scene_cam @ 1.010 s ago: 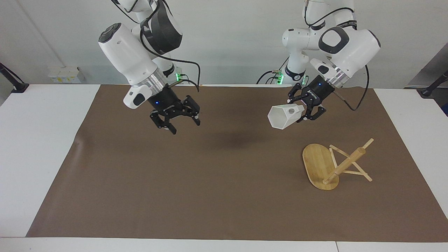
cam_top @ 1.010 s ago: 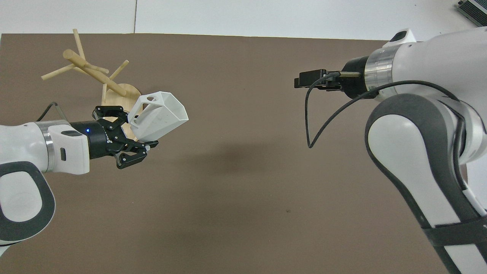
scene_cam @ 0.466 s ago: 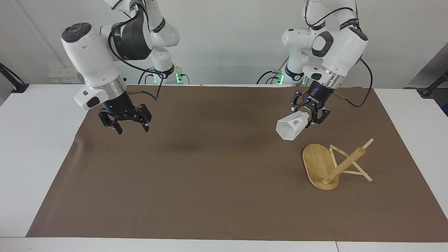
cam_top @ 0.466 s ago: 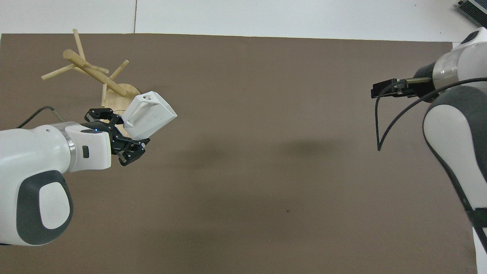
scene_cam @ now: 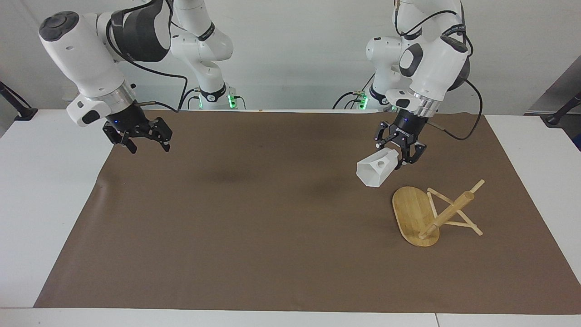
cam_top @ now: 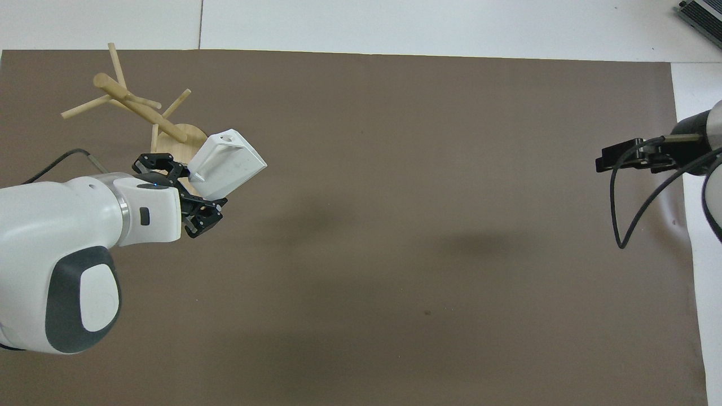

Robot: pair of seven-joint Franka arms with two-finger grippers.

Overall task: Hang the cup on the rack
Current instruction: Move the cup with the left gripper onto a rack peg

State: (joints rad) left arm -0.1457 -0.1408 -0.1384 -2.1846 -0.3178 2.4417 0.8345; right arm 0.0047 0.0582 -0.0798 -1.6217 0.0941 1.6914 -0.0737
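Note:
My left gripper is shut on the white faceted cup at its handle end and holds it tilted in the air, rim pointing down and away from the rack. The cup hangs over the mat right beside the oval base of the bamboo rack. The rack stands on the mat toward the left arm's end, its pegs bare. My left gripper touches nothing on the rack. At the mat's edge near its own end of the table, my right gripper hangs open and empty.
A brown mat covers most of the white table. A black cable loops from the right arm's wrist over the mat's edge.
The right arm has swung away from the middle of the mat to its own end of the table, gripper still open. The left gripper has turned the cup and brought it slightly closer to the rack.

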